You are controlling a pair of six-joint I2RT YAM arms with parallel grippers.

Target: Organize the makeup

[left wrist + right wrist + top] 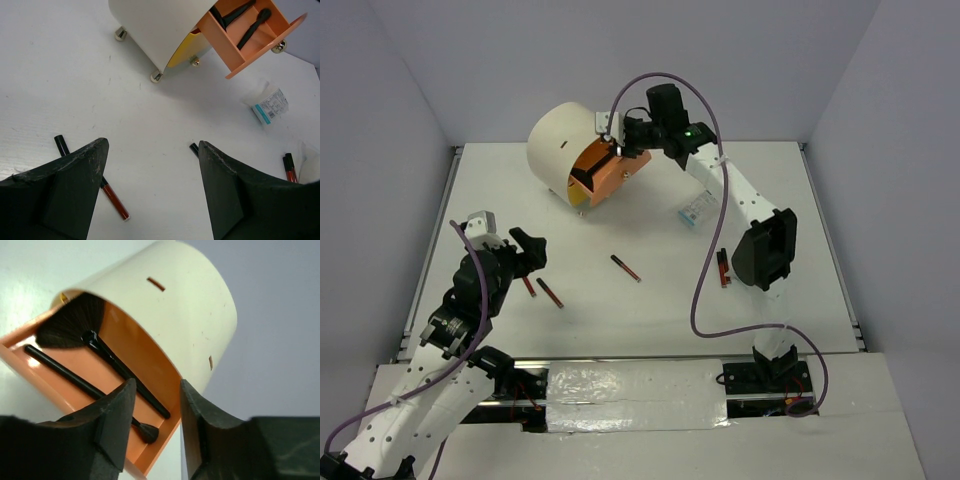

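Right gripper [156, 390] was held over the drawer [125, 347] by the far edge, fingers slightly parted and empty; fan brush [70, 327] and stick [65, 372] were laid inside. Left gripper [152, 144] was spread wide, empty, above a pencil [112, 197] near the left edge. It should be lowered square across the shaft.

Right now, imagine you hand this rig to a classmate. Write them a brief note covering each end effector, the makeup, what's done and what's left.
Left end effector: open, empty, over the table above two red-black sticks.
Right end effector: open, empty, at the open orange drawer of the cream chest.
Done: fan brush and thin black stick lie in that drawer.
Left: those two sticks, a lone stick, a pair of sticks and a packet, all on the table.
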